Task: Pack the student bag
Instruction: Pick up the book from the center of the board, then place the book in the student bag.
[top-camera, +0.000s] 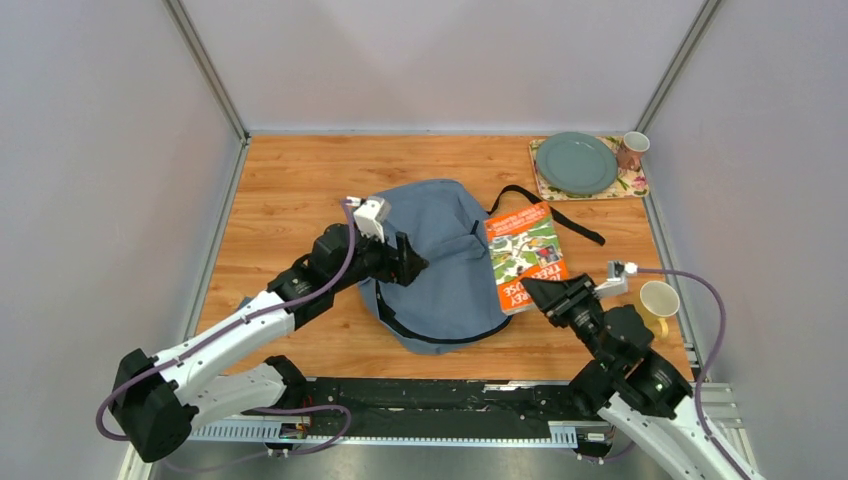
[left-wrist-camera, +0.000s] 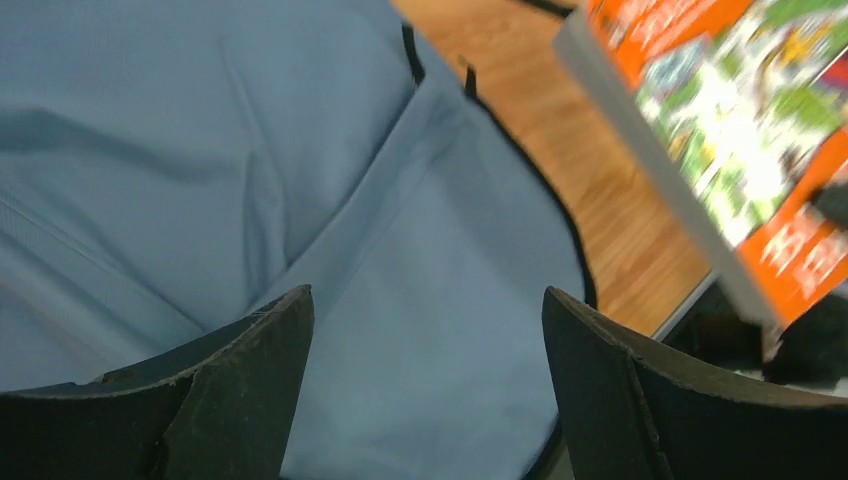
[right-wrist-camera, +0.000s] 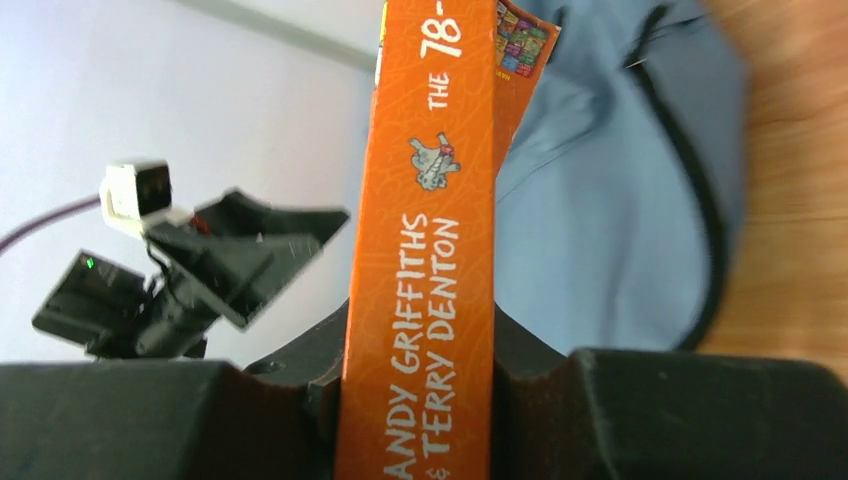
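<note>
The grey-blue student bag (top-camera: 440, 262) lies flat in the middle of the wooden table, its black strap (top-camera: 545, 210) trailing to the right. My left gripper (top-camera: 408, 262) is open over the bag's left part; in the left wrist view its jaws stand wide apart above bare fabric (left-wrist-camera: 420, 340). My right gripper (top-camera: 540, 292) is shut on an orange book (top-camera: 524, 256), held at its near end, tilted above the bag's right edge. The right wrist view shows the book's orange spine (right-wrist-camera: 425, 250) clamped between the fingers, with the bag (right-wrist-camera: 600, 200) beyond.
A green plate (top-camera: 577, 163) on a floral mat (top-camera: 635, 185) and a brown mug (top-camera: 631, 150) sit at the back right corner. A yellow cup (top-camera: 658, 300) stands by the right arm. Grey walls enclose the table.
</note>
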